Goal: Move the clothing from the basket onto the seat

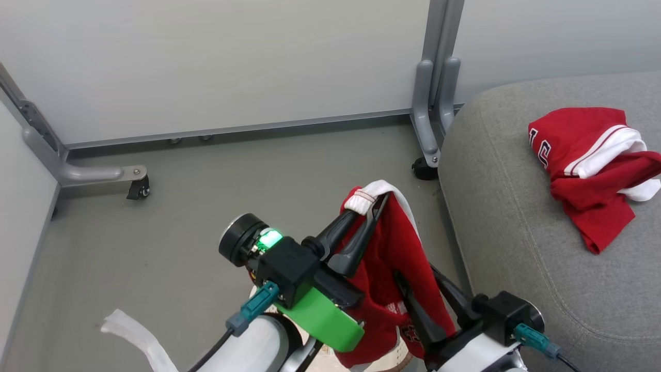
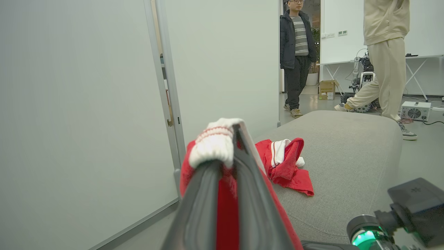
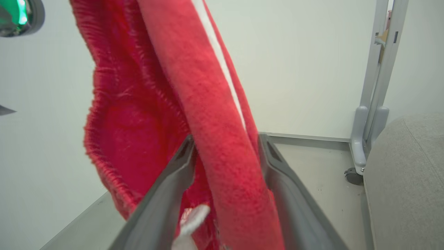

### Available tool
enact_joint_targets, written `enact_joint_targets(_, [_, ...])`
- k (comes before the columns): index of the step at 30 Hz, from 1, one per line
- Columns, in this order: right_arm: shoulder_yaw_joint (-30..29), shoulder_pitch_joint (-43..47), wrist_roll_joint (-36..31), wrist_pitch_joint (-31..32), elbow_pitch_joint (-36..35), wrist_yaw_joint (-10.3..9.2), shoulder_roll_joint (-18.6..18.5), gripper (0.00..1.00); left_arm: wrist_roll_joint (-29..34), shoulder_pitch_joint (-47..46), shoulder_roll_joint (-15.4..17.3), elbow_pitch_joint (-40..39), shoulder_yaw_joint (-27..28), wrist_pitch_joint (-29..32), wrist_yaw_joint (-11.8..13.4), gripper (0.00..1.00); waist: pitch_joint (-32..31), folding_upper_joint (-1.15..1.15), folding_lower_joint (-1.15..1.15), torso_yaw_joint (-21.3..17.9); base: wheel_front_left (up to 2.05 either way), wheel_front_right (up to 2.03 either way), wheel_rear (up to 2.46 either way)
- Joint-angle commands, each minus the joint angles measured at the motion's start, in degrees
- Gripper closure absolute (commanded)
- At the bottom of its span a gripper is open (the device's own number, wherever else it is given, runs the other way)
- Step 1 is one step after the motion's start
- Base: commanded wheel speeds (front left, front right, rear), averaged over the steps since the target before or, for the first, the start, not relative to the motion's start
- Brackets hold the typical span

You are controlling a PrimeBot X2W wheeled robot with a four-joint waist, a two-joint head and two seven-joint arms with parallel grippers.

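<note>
1. Left gripper is clamped on the ribbed white cuff of a bright red soft-fabric garment with white stripes. Right gripper, just below it and to its right, is closing around a thick fold of the same cloth, which hangs in the air between them
2. The cuff hold looks shallow and could slip. If the arms pull apart, the cloth may drag free of one gripper
3. Under the hanging hem, a cream sliver may be the perforated plastic basket, but too little shows to tell. The hem could catch there on a swing to the right
4. A pale strip below the left gripper cannot be identified
5. To the right of both grippers, the grey fabric-upholstered sofa seat holds a second red-and-white garment. A release at the seat's rounded corner could let the cloth slide to the floor
6. Far beyond the left gripper stand two people, one cut off at the shoulders
</note>
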Motion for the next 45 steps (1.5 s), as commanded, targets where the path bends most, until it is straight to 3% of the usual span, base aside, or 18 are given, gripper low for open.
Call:
enact_joint_targets(1, [-0.3,0.1,0.6,0.0,0.5,-0.06,-0.3,1.00,-0.1,-0.6,0.4,-0.4,0.1,0.3,0.3,1.00,0.2,0.00,0.00,0.1,0.00,0.00,0.00])
enact_joint_targets(15, [-7.5,1.0,1.7,0.0,-2.3,-0.06,-0.3,1.00,-4.8,3.5,2.1,4.0,0.0,1.8,-1.3,1.00,1.9,0.00,0.00,-0.7,0.00,0.00,0.00])
enact_joint_targets(17, [-8.2,1.1,1.7,0.0,-2.7,-0.06,-0.3,1.00,-5.2,3.8,2.1,5.0,-0.1,1.8,-1.5,0.58,2.0,0.00,0.00,-0.8,0.00,0.00,0.00])
enact_joint_targets(18, [-8.6,1.1,1.6,0.0,-2.9,-0.06,-0.3,1.00,-5.5,3.9,2.2,5.5,-0.3,2.0,-1.6,0.20,2.1,0.00,0.00,-0.9,0.00,0.00,0.00])
enact_joint_targets(19, [-8.7,1.0,1.6,0.0,-3.0,-0.06,-0.3,1.00,-5.6,3.9,2.2,5.9,-0.4,2.2,-1.8,0.00,2.2,0.00,0.00,-1.0,0.00,0.00,0.00])
enact_joint_targets(36, [-14.7,1.2,0.1,0.0,-4.3,-0.05,1.2,1.00,-6.3,3.5,3.5,8.1,-1.9,4.3,-2.3,0.00,2.5,0.00,0.00,-2.4,0.00,0.00,0.00])
enact_joint_targets(45, [-18.0,1.0,-1.3,0.0,-5.7,-0.05,1.4,1.00,-5.8,4.0,4.6,8.3,-0.8,2.9,-0.9,0.00,3.1,0.00,0.00,-5.4,0.00,0.00,0.00])
